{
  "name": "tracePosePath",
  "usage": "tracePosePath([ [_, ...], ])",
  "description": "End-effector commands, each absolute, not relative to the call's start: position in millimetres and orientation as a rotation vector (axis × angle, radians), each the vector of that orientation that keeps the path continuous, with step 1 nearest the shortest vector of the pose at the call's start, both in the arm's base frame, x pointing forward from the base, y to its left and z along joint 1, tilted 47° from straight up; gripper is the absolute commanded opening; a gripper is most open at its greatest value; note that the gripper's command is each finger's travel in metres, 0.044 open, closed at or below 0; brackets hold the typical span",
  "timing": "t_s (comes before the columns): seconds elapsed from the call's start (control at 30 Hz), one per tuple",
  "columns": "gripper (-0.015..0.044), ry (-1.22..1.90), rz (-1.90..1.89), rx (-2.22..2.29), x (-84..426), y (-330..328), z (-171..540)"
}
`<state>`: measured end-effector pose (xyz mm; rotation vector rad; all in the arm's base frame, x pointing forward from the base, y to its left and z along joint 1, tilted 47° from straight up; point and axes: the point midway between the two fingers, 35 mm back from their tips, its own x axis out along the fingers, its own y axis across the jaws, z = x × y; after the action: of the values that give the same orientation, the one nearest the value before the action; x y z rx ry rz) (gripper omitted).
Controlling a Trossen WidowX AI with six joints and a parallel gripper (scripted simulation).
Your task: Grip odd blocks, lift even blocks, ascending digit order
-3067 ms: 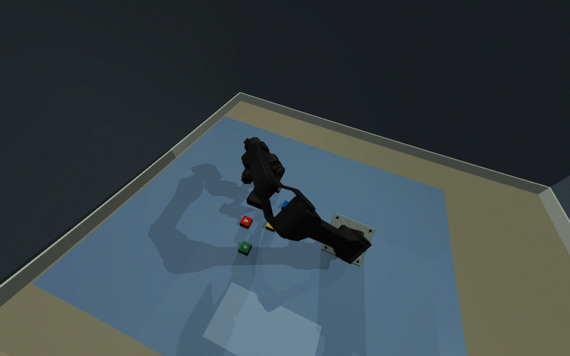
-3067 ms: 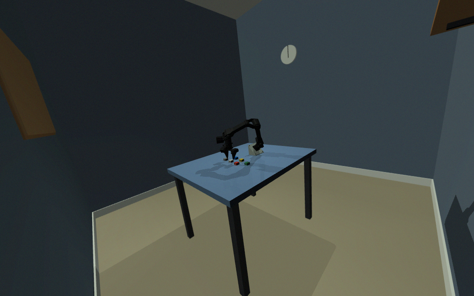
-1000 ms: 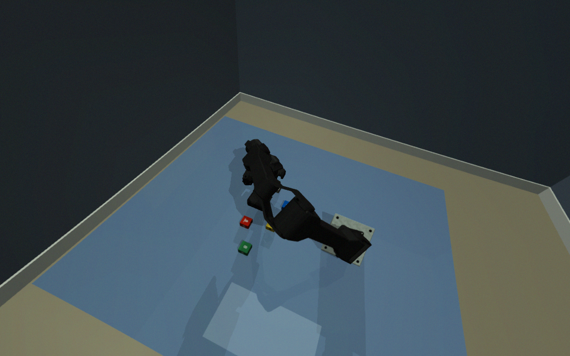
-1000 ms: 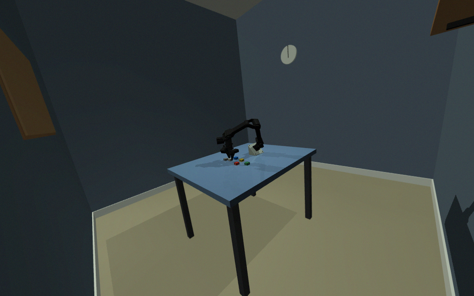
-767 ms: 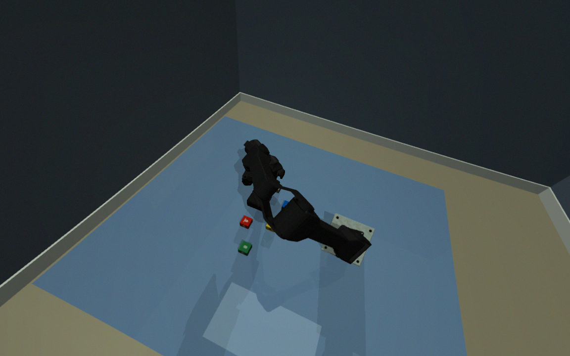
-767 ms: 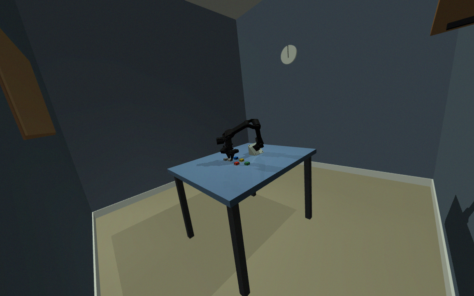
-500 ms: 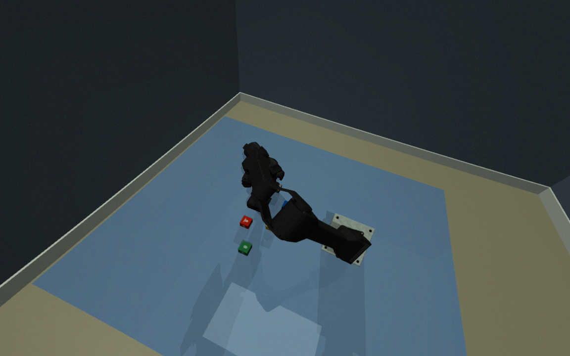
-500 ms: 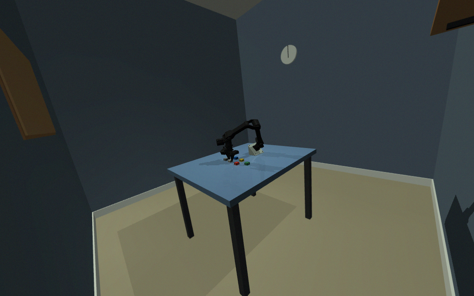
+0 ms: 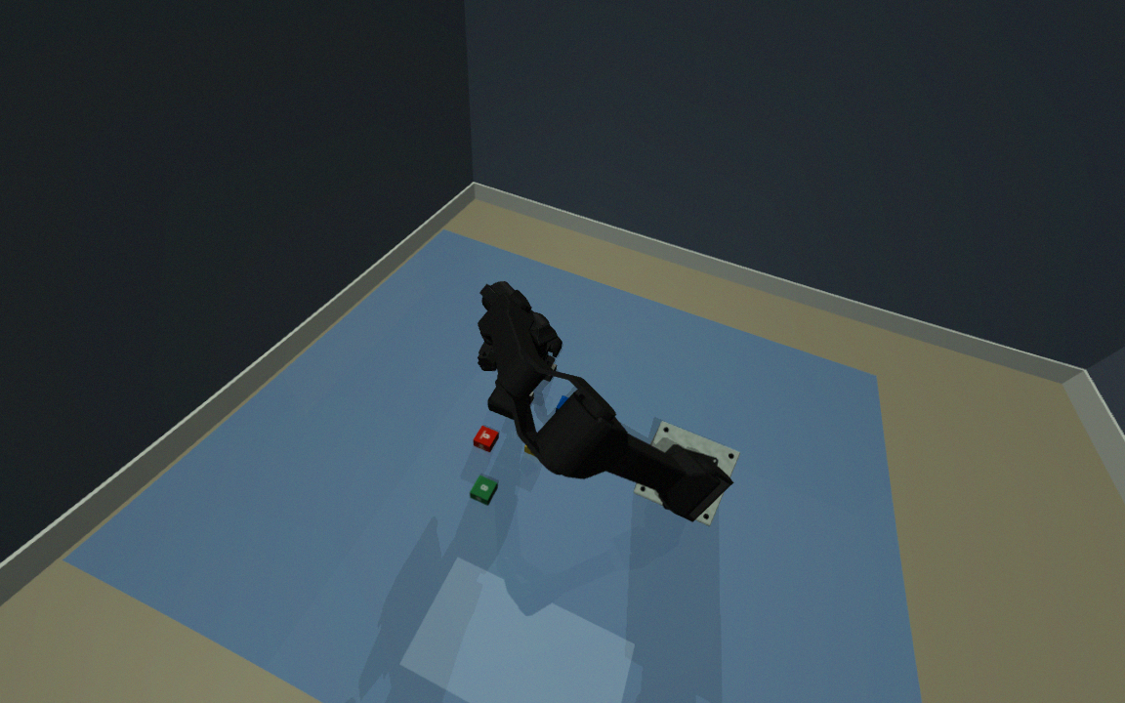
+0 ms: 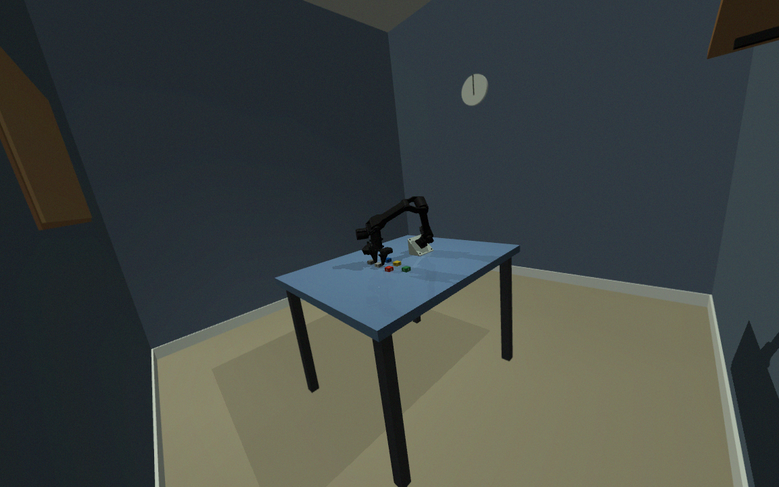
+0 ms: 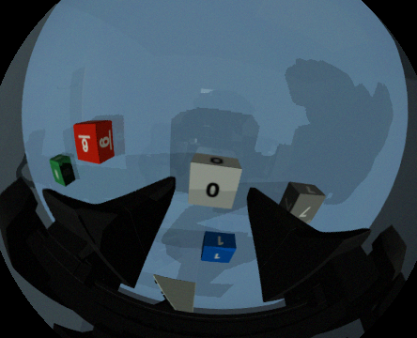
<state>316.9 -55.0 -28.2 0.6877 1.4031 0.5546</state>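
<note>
My gripper (image 10: pixel 379 262) (image 11: pixel 211 188) is open, its fingertips either side of the white block (image 11: pixel 208 176), with a gap on both sides. The white block shows a 0 and stands on the table. The blue block (image 9: pixel 562 402) (image 10: pixel 388 260) (image 11: pixel 219 251), apparently a 1, lies behind it. The grey block (image 10: pixel 370 262) (image 11: pixel 312 199), beyond one finger, shows what looks like a 7. The red block (image 9: pixel 485 437) (image 10: pixel 389 268) (image 11: pixel 93 142) bears an underlined 6 or 9. The green block (image 9: pixel 483 489) (image 10: pixel 406 268) (image 11: pixel 62 170) is unreadable. The yellow block (image 9: pixel 528 450) (image 10: pixel 396 263) is mostly hidden in the top view; its digit is hidden.
The pale base plate (image 9: pixel 671 433) (image 10: pixel 412 247) (image 11: pixel 182 293) of the arm stands on the blue table (image 9: pixel 356 419) (image 10: pixel 349 290). Red and green stand off to one side of the gripper, grey close to the other. The arm hangs over part of the block group.
</note>
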Motion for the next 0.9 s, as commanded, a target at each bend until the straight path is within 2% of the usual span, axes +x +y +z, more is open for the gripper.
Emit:
tracePosePath([
  [0.0, 0.0356, 1.404, 0.553, 0.698, 316, -54, -29],
  [0.07, 0.04, 1.404, 0.553, 0.698, 316, -54, -29],
  [0.33, 0.04, 1.404, 0.552, 0.697, 313, -80, -4],
  [0.57, 0.0216, 1.406, 0.547, 0.694, 306, -133, 45],
  [0.7, 0.012, 1.406, 0.55, 0.695, 304, -139, 52],
  [0.87, 0.012, 1.406, 0.55, 0.695, 304, -139, 52],
])
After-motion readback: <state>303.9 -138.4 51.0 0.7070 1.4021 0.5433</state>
